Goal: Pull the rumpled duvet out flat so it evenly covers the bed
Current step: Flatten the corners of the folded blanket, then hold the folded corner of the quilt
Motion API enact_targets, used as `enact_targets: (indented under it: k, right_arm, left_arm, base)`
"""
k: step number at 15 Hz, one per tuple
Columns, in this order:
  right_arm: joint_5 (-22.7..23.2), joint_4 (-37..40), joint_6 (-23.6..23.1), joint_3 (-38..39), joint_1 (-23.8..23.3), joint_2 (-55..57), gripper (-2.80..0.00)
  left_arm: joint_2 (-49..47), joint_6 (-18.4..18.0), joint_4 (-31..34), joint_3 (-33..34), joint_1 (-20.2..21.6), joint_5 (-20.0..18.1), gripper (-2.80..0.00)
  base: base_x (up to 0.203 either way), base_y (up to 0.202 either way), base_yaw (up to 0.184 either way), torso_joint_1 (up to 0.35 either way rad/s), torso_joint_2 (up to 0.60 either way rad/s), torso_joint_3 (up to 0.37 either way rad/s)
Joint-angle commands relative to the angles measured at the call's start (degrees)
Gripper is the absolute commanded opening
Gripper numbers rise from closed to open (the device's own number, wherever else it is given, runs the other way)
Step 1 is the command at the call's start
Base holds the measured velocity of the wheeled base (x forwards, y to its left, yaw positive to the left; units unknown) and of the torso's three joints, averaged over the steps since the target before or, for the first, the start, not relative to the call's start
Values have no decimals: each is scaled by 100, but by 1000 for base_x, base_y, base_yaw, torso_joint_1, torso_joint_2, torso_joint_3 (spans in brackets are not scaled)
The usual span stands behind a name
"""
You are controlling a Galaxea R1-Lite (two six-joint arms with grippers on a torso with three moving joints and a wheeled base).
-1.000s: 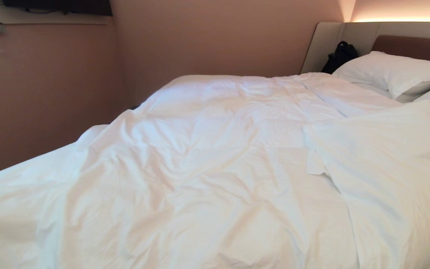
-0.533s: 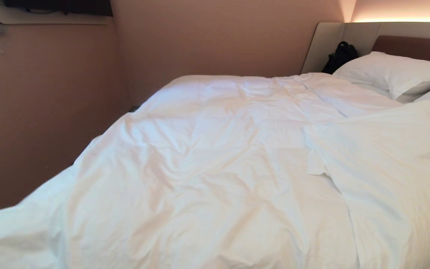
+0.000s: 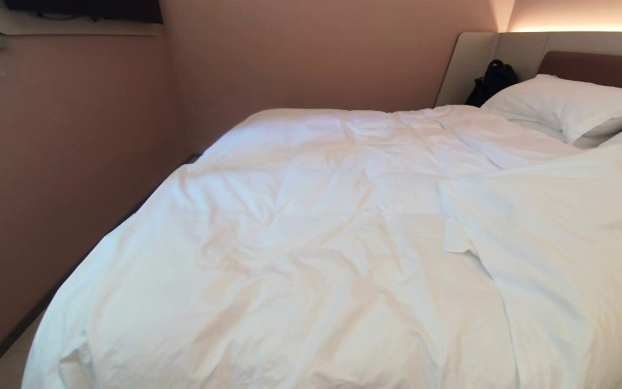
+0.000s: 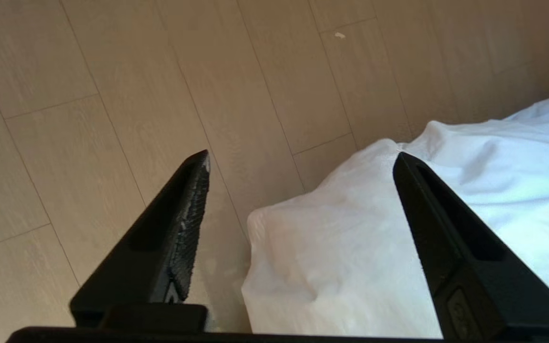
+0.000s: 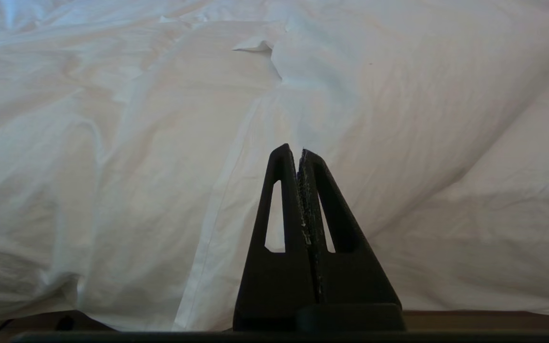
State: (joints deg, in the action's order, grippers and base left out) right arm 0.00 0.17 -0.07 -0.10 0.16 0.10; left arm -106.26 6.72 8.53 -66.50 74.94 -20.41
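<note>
The white duvet lies wrinkled over the bed. Its right part is folded back in a thick flap. Neither gripper appears in the head view. In the left wrist view my left gripper hangs open above the wooden floor. The duvet's corner droops below and between its fingers, and neither pad touches it. In the right wrist view my right gripper is shut on nothing and points at the duvet's hanging side, just above the brown bed base.
White pillows lie at the head of the bed, with a black bag against the headboard. A pink-brown wall runs close along the bed's left side. A narrow strip of floor shows there.
The duvet's near left corner, held up high a second ago, has dropped and settled over the bed's edge. Wall and floor now show at the lower left.
</note>
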Motion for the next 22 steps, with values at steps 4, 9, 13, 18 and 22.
enact_targets:
  k: [4,9,13,18,22]
  right_arm:
    - [0,1,-1,1,2,-1,-280]
    - [0,1,-1,1,2,-1,-280]
    - [0,1,-1,1,2,-1,-280]
    - [0,1,-1,1,2,-1,-280]
    - [0,1,-1,1,2,-1,-280]
  left_arm:
    - [971,-1,24,289,-162,-948,0]
    - [2760,14,55,863,-687,-2288,0]
    - [3793,48,93,1196,-1240,-2404,-280]
    - [4181,40,61,1176,-1245,-2334,-280]
    - [4636,161,77,1148,-1260,-2401,-280]
  base:
    - [0,0,0,0,0,0]
    - [0,0,0,0,0,0]
    - [0,0,0,0,0,0]
    - [0,0,0,0,0,0]
    - [0,0,0,0,0,0]
